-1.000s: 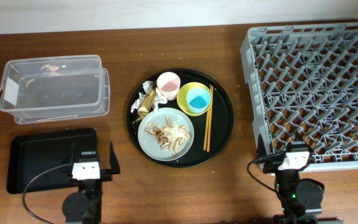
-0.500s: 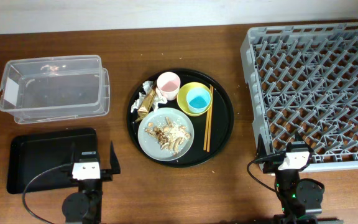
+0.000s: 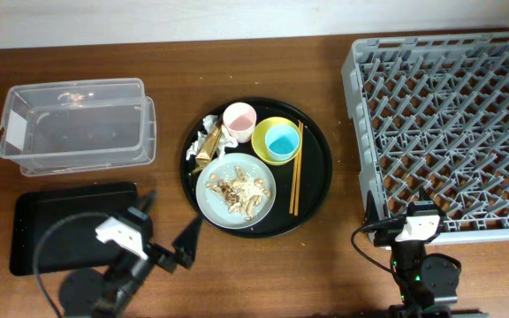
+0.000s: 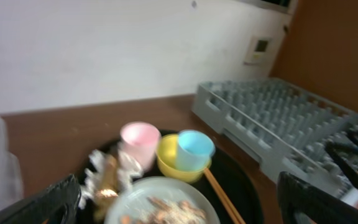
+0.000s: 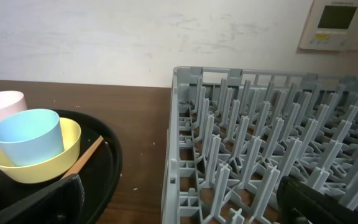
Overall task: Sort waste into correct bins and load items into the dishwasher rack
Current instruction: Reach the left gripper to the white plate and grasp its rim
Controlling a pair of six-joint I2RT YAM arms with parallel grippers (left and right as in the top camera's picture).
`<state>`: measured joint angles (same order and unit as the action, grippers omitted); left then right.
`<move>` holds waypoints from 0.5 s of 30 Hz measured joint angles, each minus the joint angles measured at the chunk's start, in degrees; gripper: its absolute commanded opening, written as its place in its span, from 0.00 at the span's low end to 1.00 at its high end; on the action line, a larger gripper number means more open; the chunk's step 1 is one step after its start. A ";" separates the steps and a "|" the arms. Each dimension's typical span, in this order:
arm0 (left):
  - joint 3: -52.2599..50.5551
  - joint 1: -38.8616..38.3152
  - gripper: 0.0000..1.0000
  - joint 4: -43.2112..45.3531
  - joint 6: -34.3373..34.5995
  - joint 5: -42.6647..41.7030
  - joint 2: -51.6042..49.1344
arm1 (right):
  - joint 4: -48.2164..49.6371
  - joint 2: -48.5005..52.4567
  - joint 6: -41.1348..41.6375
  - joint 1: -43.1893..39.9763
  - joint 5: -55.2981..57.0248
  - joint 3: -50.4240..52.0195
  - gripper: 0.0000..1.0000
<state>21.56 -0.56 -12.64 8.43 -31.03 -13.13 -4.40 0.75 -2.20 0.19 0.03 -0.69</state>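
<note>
On a round black tray (image 3: 317, 181) lie a pale plate (image 3: 214, 202) with brown food scraps (image 3: 239, 190), crumpled napkins with a brownish wrapper (image 3: 207, 139), a pink cup (image 3: 239, 117), a yellow bowl (image 3: 262, 131) holding a light-blue cup (image 3: 282, 141), and chopsticks (image 3: 295, 179). My left gripper (image 3: 168, 223) is open and empty, just left of the tray's front edge and angled toward it. The left wrist view shows the plate (image 4: 135, 208), pink cup (image 4: 140, 140) and blue cup (image 4: 194, 149) ahead of the gripper (image 4: 179, 211). My right gripper (image 3: 398, 206) is open and empty at the front left corner of the grey dishwasher rack (image 3: 449, 115).
A clear plastic tub (image 3: 78, 124) stands at the back left. A shallow black tray (image 3: 56, 225) lies in front of it, partly under my left arm. The right wrist view shows the rack (image 5: 260, 155) on the right and the bowl with the blue cup (image 5: 27, 137) on the left.
My left gripper has swung right from over the black tray and turned toward the round tray. The right arm has not moved.
</note>
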 measured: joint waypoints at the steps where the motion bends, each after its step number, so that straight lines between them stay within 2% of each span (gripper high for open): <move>1: 7.65 0.04 0.99 0.52 -1.97 -1.46 -6.23 | 0.02 -0.09 0.00 0.00 0.00 0.00 0.98; 3: 11.80 0.04 0.99 5.64 -3.04 -5.01 -8.44 | 0.04 -0.11 -0.02 0.00 0.00 0.00 0.98; 5: 14.58 0.04 0.99 2.97 -2.60 -6.47 -10.97 | 0.04 -0.13 0.00 0.00 0.00 0.00 0.98; 6: 17.64 0.04 0.99 -2.05 -2.16 -6.45 -14.71 | 0.04 -0.13 -0.02 0.00 0.00 0.00 0.98; 7: 22.49 0.02 0.99 -11.89 -1.81 -5.42 -18.91 | 0.07 -0.11 0.02 0.00 0.00 0.02 0.98; 8: 30.75 0.02 0.99 -23.08 -2.03 -1.60 -26.38 | 0.04 -0.07 0.02 0.00 0.00 0.00 0.98; 10: 45.83 0.09 0.99 -36.70 -2.62 1.95 -40.44 | 0.07 -0.11 0.00 0.00 0.00 0.02 0.98; 11: 51.25 0.09 1.00 -40.19 -2.78 -0.22 -45.20 | 0.07 -0.09 0.02 0.00 0.00 0.02 0.98; 13: 55.28 -0.28 0.99 -40.30 -2.84 -7.85 -50.93 | 0.04 -0.11 0.00 0.00 0.02 0.00 0.98; 14: 55.43 -1.79 0.99 -41.20 -2.32 -7.63 -52.63 | 0.04 -0.11 -0.02 0.00 0.00 0.02 0.98; 15: 55.56 -7.28 0.99 -42.73 -0.63 -2.47 -55.36 | 0.04 -0.11 0.00 0.00 0.00 0.02 0.98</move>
<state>77.12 -7.84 -55.37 7.79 -33.50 -68.49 -4.36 0.64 -2.20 0.19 0.03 -0.67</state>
